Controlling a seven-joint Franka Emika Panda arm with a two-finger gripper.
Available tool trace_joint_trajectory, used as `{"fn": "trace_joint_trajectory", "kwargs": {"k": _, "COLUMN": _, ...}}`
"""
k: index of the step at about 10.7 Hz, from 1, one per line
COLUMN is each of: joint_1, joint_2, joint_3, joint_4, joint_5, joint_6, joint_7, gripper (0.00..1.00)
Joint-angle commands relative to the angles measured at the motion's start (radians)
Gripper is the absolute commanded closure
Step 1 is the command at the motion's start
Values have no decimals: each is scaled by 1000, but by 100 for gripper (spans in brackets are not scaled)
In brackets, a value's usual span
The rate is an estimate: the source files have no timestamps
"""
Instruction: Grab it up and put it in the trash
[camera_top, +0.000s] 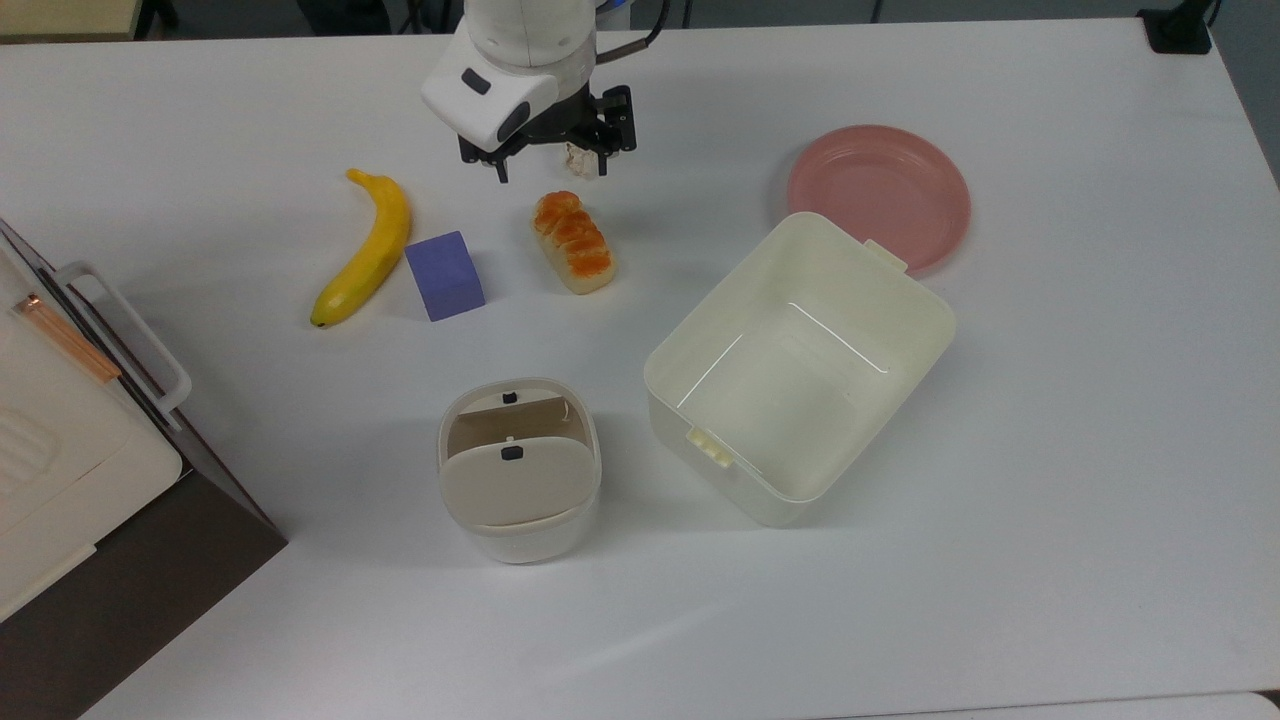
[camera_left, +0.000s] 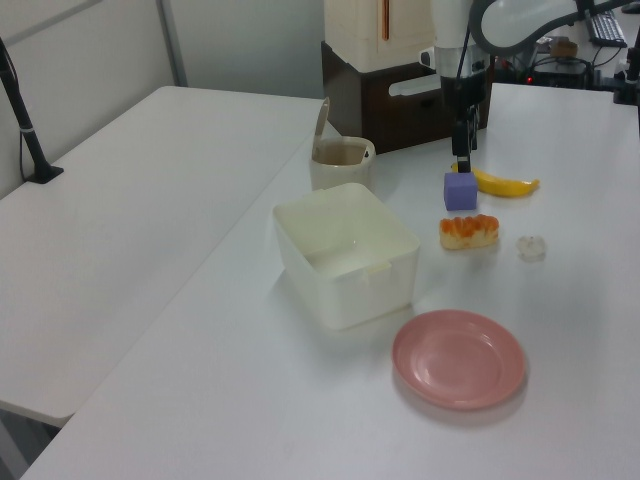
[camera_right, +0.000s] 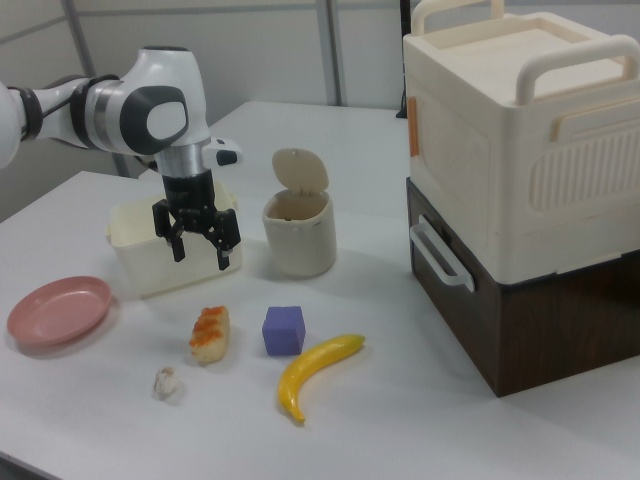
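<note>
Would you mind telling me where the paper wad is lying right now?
The paper wad lies loose on the table at the right view's lower left, just left of the bread and nearer the camera, with the tool raised above the table behind it.

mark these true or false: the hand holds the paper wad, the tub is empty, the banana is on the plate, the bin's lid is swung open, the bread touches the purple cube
1. The hand holds the paper wad: false; the wad lies on the table.
2. The cream tub is empty: true.
3. The banana is on the pink plate: false; it lies on the table beside the purple cube.
4. The bin has its lid swung open: true.
5. The bread touches the cube: false; they lie apart.
</note>
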Motion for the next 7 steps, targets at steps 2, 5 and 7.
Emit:
{"fn": "trace_joint_trajectory", "kwargs": {"k": 2, "joint_1": 2, "joint_2": -45, "joint_3": 17, "joint_4": -94, "joint_5": 17, "joint_6": 40, "joint_7": -35, "gripper": 5}}
{"fn": "trace_joint_trajectory", "kwargs": {"k": 5, "joint_1": 34, "joint_2": -136, "joint_3": 37, "joint_4": -291, "joint_5": 3, "joint_6": 57, "joint_7": -133, "gripper": 5}}
{"fn": "trace_joint_trajectory", "kwargs": {"k": 7, "joint_1": 66, "joint_2": -150, "joint_3": 37, "joint_4": -409, "joint_5": -25, "joint_6": 143, "joint_7": -134, "gripper": 4}}
